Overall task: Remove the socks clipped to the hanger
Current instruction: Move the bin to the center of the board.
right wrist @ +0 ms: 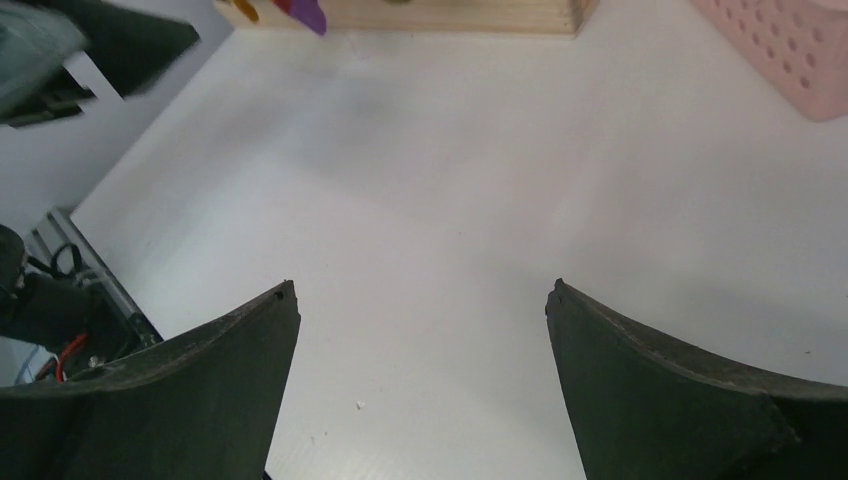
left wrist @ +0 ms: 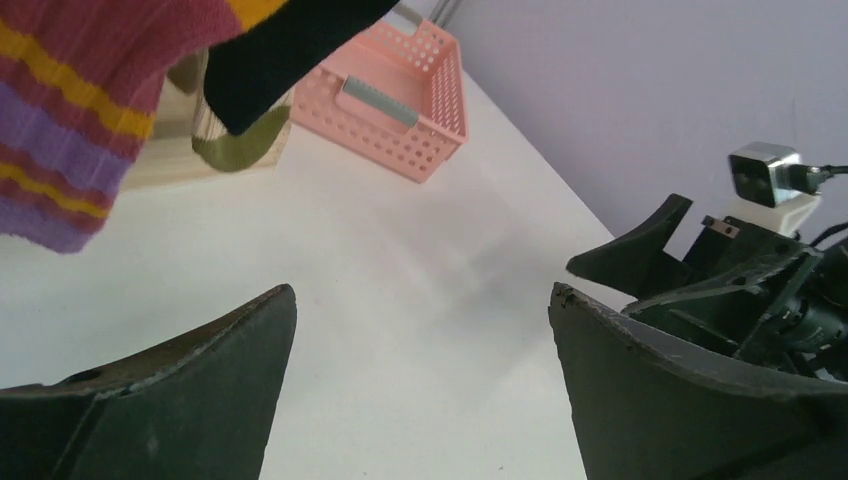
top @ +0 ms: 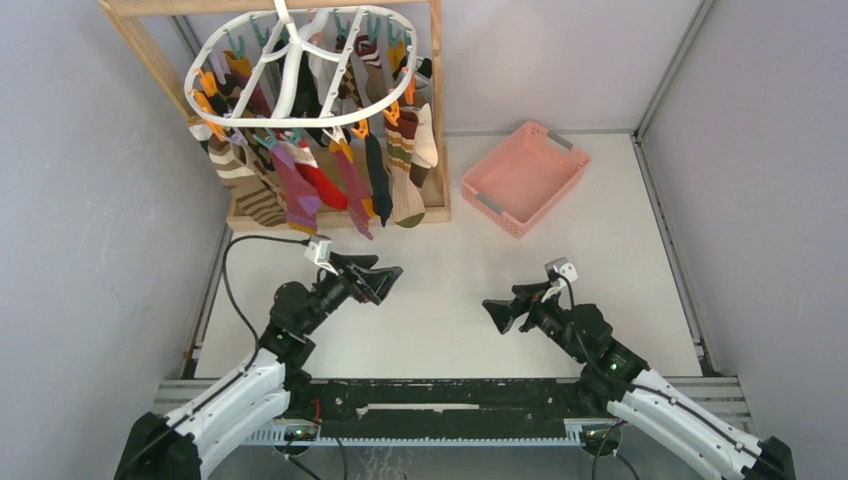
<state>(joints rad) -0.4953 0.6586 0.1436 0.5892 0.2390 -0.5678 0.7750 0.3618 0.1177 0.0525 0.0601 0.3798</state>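
The approach step is in hand: all socks (top: pixel 320 180) are judged clipped to the hanger (top: pixel 290 70). Near the hanger, the left gripper (top: pixel 388 283) and right gripper (top: pixel 492 316) are spread wide, empty. Next, 1 sock must be reached and gripped.

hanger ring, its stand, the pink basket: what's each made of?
Hanger: looks like white moulded plastic, with a smooth, thin ring and curved spokes.
Stand: probably unpainted wood, from its pale tan square bars.
Basket: matte pink plastic with perforated walls; what the grey handle strips are made of is unclear.
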